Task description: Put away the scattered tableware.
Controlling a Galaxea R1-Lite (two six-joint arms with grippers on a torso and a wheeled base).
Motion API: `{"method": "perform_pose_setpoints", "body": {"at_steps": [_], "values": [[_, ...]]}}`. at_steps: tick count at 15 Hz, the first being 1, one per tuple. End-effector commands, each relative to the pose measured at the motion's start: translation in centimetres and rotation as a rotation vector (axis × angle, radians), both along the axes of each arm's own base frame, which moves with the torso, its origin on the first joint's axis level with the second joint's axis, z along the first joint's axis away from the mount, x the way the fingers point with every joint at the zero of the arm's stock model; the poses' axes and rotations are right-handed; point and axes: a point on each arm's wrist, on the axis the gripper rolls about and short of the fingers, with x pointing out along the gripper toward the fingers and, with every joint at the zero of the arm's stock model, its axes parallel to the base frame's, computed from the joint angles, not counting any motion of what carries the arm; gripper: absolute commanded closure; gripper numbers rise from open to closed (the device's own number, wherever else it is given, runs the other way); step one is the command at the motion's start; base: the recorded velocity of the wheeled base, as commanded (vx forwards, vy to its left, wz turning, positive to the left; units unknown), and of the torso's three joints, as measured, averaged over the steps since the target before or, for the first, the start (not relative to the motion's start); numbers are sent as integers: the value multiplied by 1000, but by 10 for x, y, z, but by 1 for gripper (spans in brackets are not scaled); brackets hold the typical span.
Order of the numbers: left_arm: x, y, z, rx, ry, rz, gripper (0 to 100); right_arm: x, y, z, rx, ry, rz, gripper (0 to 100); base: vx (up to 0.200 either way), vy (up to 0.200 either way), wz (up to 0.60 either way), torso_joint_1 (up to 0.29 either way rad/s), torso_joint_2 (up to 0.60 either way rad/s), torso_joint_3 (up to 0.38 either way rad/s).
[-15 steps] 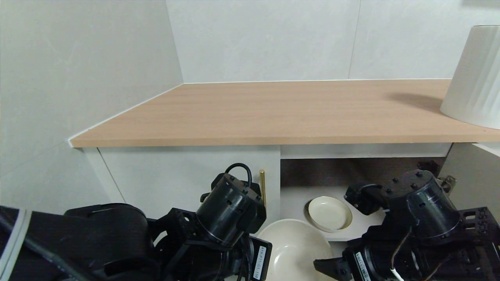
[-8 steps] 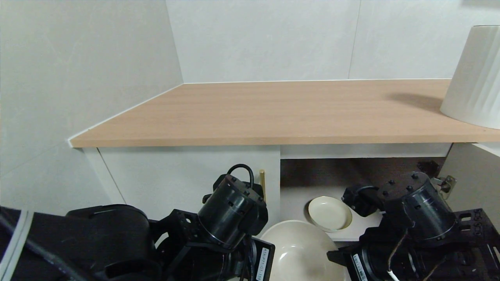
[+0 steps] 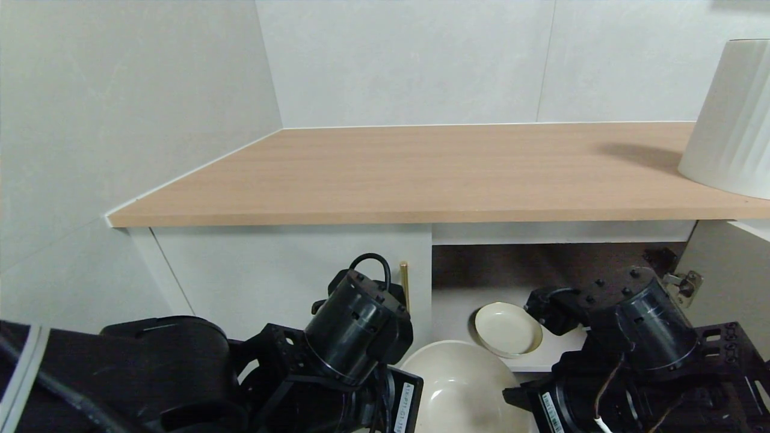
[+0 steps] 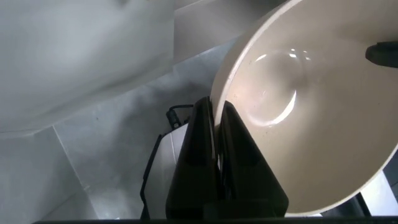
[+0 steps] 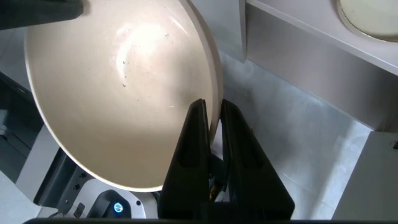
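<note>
A: Grey floor tiles (image 5: 298,124) are noted lowest, beneath the bowl (image 3: 460,385). How is the bowl held?

B: It is carried clear of the floor, low in front of the open cabinet (image 3: 559,231), mouth upward. Its rim is pinched from two sides. The left gripper (image 4: 216,112) is clamped on the rim at the robot's left, one finger inside the bowl and one outside. The right gripper (image 5: 211,109) is clamped the same way on the opposite rim.

A: Surface of the bowl?

B: Cream glaze is recorded, and bright glare spots are marked on the inside.

A: What is logged next beyond it?

B: A white shelf (image 3: 451,310) is seen inside the open compartment, just behind the bowl. A dish (image 3: 507,328), smaller and cream as well, is set upright on that shelf, apart from the bowl and close to the right arm's wrist.

A: And beside the compartment?

B: A closed white door (image 3: 289,270) is recorded to the left, with a thin brass handle (image 3: 404,285) at its right edge. A metal hinge (image 3: 683,282) is seen at the compartment's right side.

A: Above?

B: A wooden counter (image 3: 421,174) is laid over the cabinet. A white lampshade (image 3: 731,120) is stood at its right end, and its shadow is cast leftward on the wood. Pale wall tiles (image 3: 409,60) are noted farthest back and along the left.
</note>
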Motion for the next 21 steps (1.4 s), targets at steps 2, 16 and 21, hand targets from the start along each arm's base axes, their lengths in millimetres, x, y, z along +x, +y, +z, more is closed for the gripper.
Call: {"method": "perform_pose_setpoints", "body": {"at_steps": [2, 16, 21], "values": [[0, 0, 1, -1, -2, 1, 0, 0, 0, -1, -4, 3, 0, 100, 0, 0, 0, 0, 0, 0], [-3, 5, 15, -45, -34, 6, 0, 20, -6, -18, -77, 31, -99, 100, 0, 0, 0, 0, 0, 0], [-4, 9, 20, -60, -46, 11, 0, 44, -29, -25, -76, 31, -240, 100, 0, 0, 0, 0, 0, 0]]}}
